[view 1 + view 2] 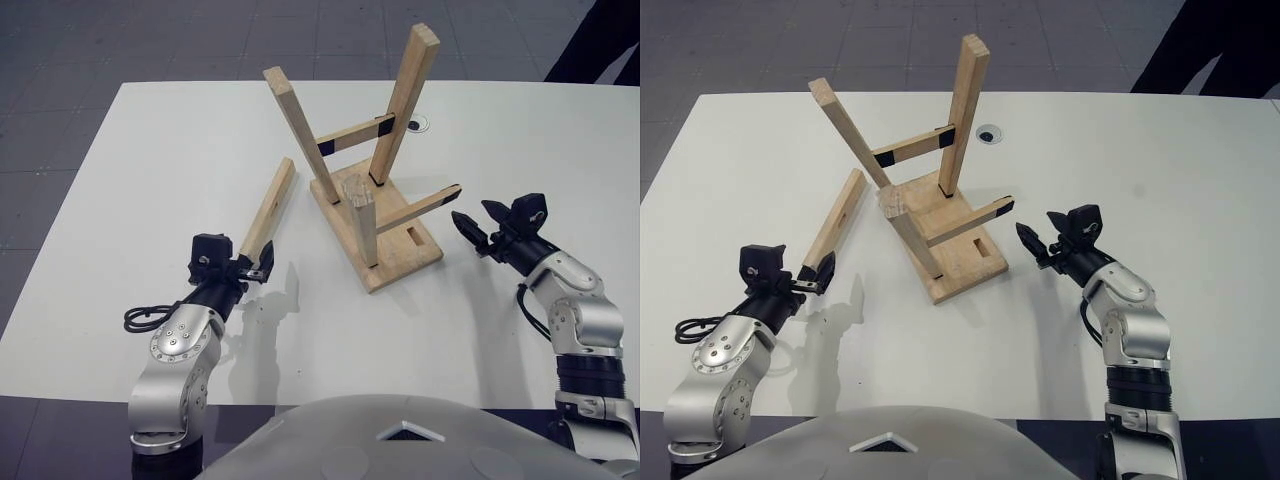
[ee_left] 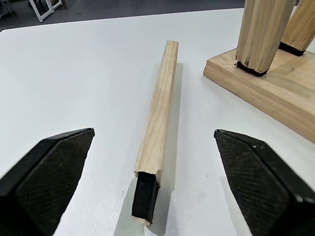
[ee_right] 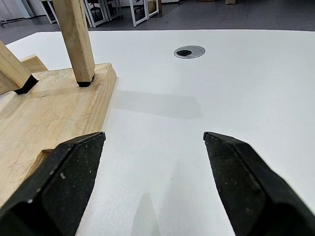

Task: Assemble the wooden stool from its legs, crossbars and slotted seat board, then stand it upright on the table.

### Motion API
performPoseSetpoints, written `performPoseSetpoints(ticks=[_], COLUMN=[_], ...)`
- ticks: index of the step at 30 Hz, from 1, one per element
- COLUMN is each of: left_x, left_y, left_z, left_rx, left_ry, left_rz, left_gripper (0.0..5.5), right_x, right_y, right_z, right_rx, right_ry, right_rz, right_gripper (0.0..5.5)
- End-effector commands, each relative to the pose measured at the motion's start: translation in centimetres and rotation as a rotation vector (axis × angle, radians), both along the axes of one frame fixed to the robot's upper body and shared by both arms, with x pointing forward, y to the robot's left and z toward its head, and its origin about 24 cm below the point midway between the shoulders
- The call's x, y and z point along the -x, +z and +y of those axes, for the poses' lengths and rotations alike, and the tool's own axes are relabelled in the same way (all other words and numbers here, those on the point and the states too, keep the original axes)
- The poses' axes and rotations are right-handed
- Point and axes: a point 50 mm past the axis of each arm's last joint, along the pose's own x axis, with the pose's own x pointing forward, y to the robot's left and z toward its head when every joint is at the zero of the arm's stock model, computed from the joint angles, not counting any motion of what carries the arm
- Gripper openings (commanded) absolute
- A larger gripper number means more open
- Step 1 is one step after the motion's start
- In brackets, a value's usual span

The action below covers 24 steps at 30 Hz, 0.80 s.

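Three legs stood in the seat board, as far as you could see?

Three, yes. The board lay flat on the white counter, underside up. It was pale, grainy wood with square edges. The nearest leg pointed almost at the head camera, so its length was hard to judge.

And the crossbars?

One crossbar, black at both ends, bridged the two far legs. A second crossbar ran out from the near leg toward the board's right side and ended in a free black tip. Beside it a rectangular slot lay open in the board.

The fourth leg?

The loose leg lay on the counter just left of the board. Its black-wrapped end sat below the fingers of the left hand, touching neither. That hand was spread wide, gripping nothing.

The right hand?

Released too, with its textured black pads apart, low over the counter just right of the board. The wrist views cut off the legs' upper parts.
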Motion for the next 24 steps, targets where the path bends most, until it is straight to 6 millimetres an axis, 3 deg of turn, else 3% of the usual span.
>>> performPoseSetpoints(ticks=[1,5,8,12,15,18,24], left_x=[0.1,0.3,0.4,0.0,1.1,2.5,2.2], left_y=[-0.7,-1.6,-2.4,-2.4,-4.5,-6.1,-6.4], left_z=[0.4,0.4,1.1,2.0,2.4,2.6,4.7], left_rx=[-0.008,0.038,0.062,0.077,0.172,0.157,0.267], left_ry=[-0.035,-0.047,0.016,0.079,0.166,0.176,0.393], left_rz=[-0.010,-0.022,-0.007,-0.040,0.087,0.219,0.227], left_gripper=[4.52,4.52,3.91,3.91,3.91,3.91,3.76], right_x=[-0.3,-0.4,-0.5,-0.4,-0.5,-0.7,-0.5], right_y=[0.4,0.4,0.5,0.4,0.5,0.6,0.5], right_z=[0.0,0.0,0.0,0.1,0.1,-0.1,-0.1], right_rx=[0.007,0.009,0.011,0.012,0.014,0.017,0.018], right_ry=[0.006,0.011,0.017,0.024,0.028,0.027,0.028], right_rz=[-0.007,-0.009,-0.009,-0.006,-0.007,-0.011,-0.009], right_gripper=[3.70,3.70,3.70,3.70,3.70,3.70,3.70])
